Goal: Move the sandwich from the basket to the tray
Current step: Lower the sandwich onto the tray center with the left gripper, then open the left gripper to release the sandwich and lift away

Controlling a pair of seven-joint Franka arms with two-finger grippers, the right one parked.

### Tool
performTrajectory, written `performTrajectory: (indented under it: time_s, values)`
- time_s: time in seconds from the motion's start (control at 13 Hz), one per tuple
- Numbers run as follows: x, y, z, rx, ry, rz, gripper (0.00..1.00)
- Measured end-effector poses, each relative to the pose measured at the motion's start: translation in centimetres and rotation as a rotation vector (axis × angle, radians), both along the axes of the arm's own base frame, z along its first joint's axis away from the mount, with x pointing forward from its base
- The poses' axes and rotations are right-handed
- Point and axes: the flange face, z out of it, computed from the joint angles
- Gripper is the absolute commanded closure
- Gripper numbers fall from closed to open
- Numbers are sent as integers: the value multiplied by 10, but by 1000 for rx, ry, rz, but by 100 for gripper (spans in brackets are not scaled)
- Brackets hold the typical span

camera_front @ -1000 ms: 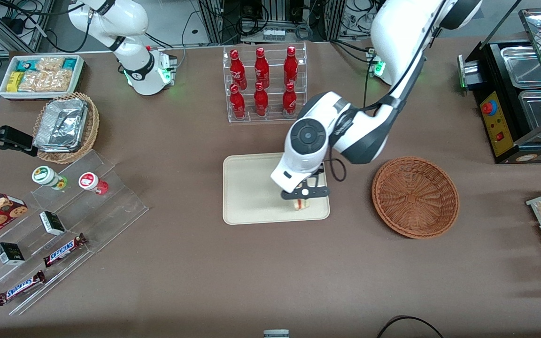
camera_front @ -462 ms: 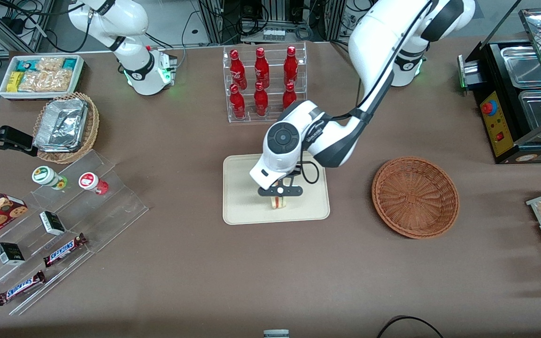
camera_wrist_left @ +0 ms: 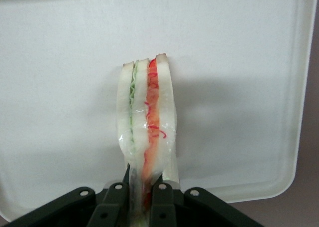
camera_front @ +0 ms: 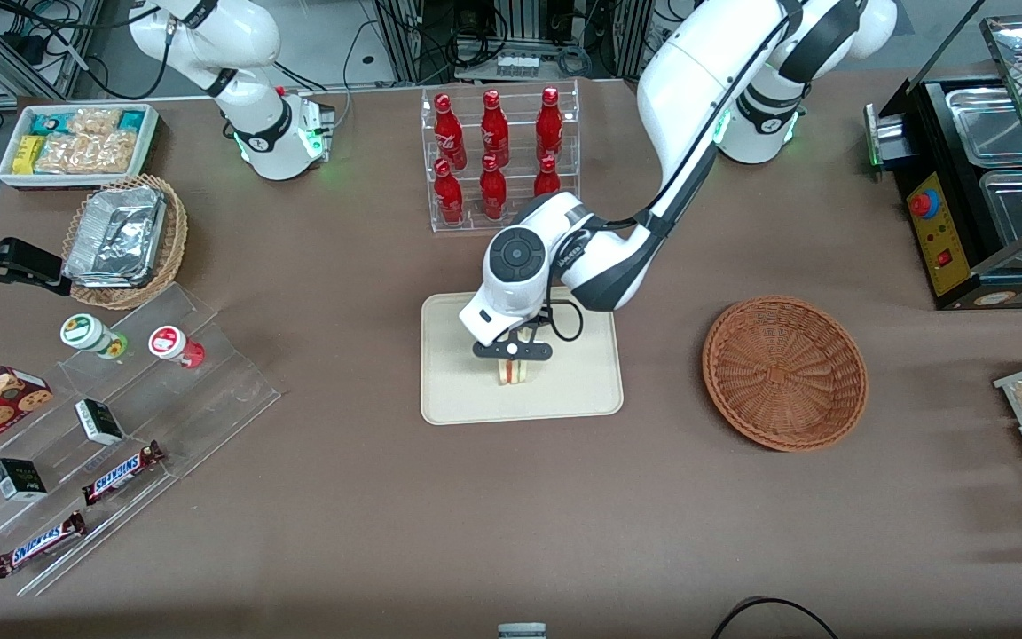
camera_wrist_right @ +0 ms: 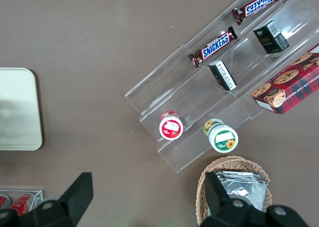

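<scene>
Since the sandwich [camera_front: 513, 371] hangs straight below the end effector [camera_front: 512, 353], pinched between its closed fingers over the middle of the tray [camera_front: 462, 390], the next move is judged a short drop and release. The wedge's long axis runs away from the fingers; white bread, green and red filling. The basket [camera_front: 784, 372] sits beside the tray, toward the working arm's end of the worktop.

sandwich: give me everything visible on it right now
The sandwich is a thin wedge of pale white bread layers with a green filling line and a red one along its cut edge. It looks wrapped in clear film. The end effector is shut on one end, holding it edge-up over the cream tray. Contact with the tray cannot be told.
</scene>
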Motion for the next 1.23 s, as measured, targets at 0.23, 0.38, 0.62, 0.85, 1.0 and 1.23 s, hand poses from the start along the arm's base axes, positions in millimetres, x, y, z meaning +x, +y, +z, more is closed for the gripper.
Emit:
performTrajectory:
  time_s: [0.23,0.38,0.62,0.85,1.0,1.23]
  values:
    - [-6,3,-10,19,17,7,79]
    - [-8,1,-10,22,18,13,1]
    - [-7,1,-5,19,13,18,0]
    - [7,3,38,17,-6,38,0]
    - [20,13,87,19,-23,69,0]
    - [45,59,159,29,-44,173,0]
